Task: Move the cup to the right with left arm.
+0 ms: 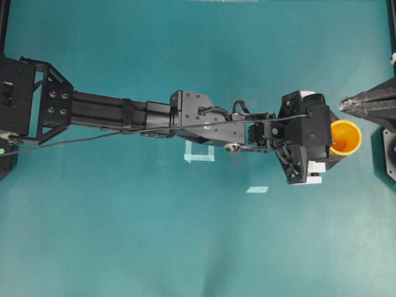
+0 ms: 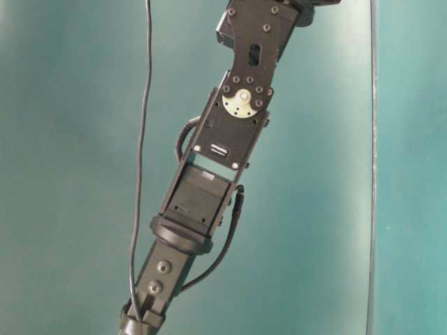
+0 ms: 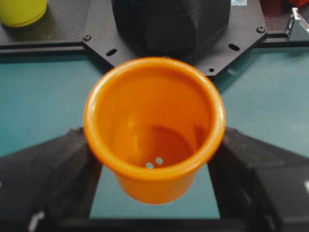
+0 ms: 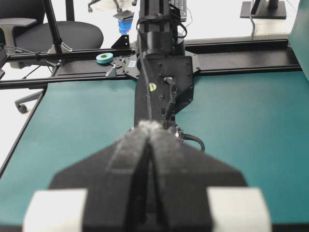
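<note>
so the left arm (image 1: 185, 120) is stretched almost straight across the green tabletop (image 1: 124, 235) from the left side, and its end effector (image 1: 334, 139) sits way over on the right in the overhead view. it's grasping the cup (image 1: 345, 137), an orange round one, with a finger on each side of it. from the left wrist view you look right down into the cup (image 3: 154, 130): rim up, darker orange inside, two little bright spots on its floor, and the black fingers (image 3: 53, 179) pressing on its left and right walls. it's lifted, not resting on the tabletop.

the right end effector (image 1: 344, 104) is just beside the cup, up and to the right of it in the overhead view, and its fingers are clenched together with nothing between them. the right wrist view shows the same thing, the two pads (image 4: 166, 164) closed on each other.

on the tabletop: a square outline of pale tape (image 1: 199, 152) under the arm, and a small tape strip (image 1: 257, 189) nearer the right. a yellow object (image 3: 21, 12) sits on the black frame at the far left of the left wrist view.
</note>
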{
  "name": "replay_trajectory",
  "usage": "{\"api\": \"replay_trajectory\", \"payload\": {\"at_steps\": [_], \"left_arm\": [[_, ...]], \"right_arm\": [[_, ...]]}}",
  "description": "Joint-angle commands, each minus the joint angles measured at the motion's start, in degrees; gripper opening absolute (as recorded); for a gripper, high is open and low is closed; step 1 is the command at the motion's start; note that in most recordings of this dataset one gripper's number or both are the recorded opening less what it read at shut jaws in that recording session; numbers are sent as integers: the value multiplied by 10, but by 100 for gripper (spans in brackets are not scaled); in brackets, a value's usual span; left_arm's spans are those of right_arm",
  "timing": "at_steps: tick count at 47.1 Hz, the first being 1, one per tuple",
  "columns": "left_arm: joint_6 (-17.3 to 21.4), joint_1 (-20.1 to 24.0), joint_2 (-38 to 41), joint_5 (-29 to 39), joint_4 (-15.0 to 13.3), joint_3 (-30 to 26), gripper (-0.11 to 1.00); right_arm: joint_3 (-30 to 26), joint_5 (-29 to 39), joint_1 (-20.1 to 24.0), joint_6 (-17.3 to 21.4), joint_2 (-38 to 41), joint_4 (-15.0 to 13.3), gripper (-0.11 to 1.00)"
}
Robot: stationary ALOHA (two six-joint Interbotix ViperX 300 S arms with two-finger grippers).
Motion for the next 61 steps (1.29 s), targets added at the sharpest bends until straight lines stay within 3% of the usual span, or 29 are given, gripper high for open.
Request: {"api": "replay_trajectory", "payload": {"at_steps": [1, 61], "left_arm": [[-2, 0, -20, 5, 1, -7, 64], [-2, 4, -19, 37, 0, -7, 64]], "right_arm": [[-19, -3, 0, 0, 1, 0, -1], [-19, -3, 0, -3, 1, 0, -1]]}}
